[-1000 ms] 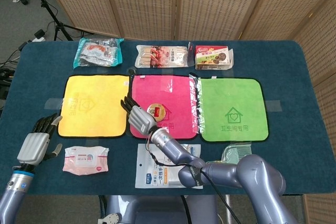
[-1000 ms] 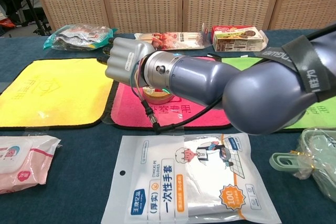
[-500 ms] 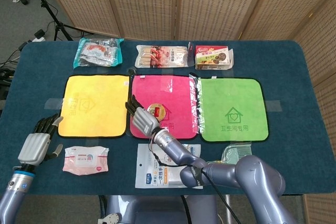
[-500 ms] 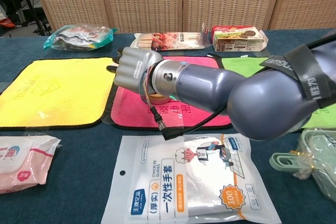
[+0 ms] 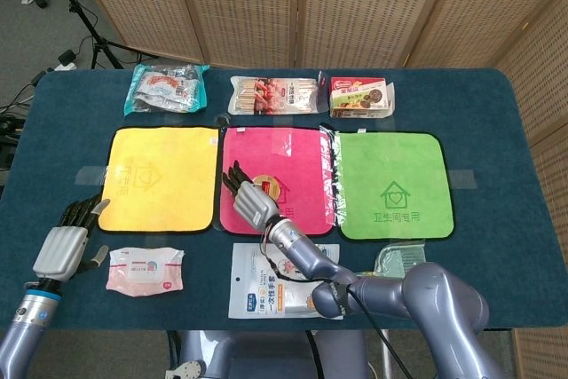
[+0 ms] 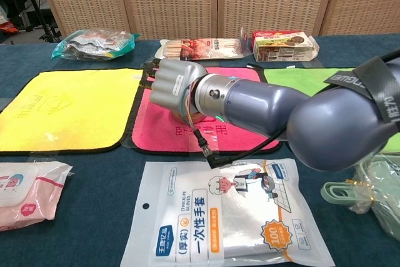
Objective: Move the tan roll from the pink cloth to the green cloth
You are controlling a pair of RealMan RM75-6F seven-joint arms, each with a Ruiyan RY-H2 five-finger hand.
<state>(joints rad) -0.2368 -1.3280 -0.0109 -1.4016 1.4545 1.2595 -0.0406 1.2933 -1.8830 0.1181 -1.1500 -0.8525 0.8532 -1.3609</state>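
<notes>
One right hand [image 5: 253, 204] covering tan roll [image 5: 270, 188] on pink cloth [image 5: 297, 153]; grasp unclear.

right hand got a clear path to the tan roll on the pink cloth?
Probably yes. The right hand hovers partly over the tan roll on the pink cloth, fingers spread, nothing between them. Contact cannot be told.

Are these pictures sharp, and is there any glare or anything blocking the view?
Head view: evenly lit and sharp, with shiny glare on the tape strip beside the green cloth. Chest view: the right hand and its arm loom large, hiding the tan roll on the pink cloth.
</notes>
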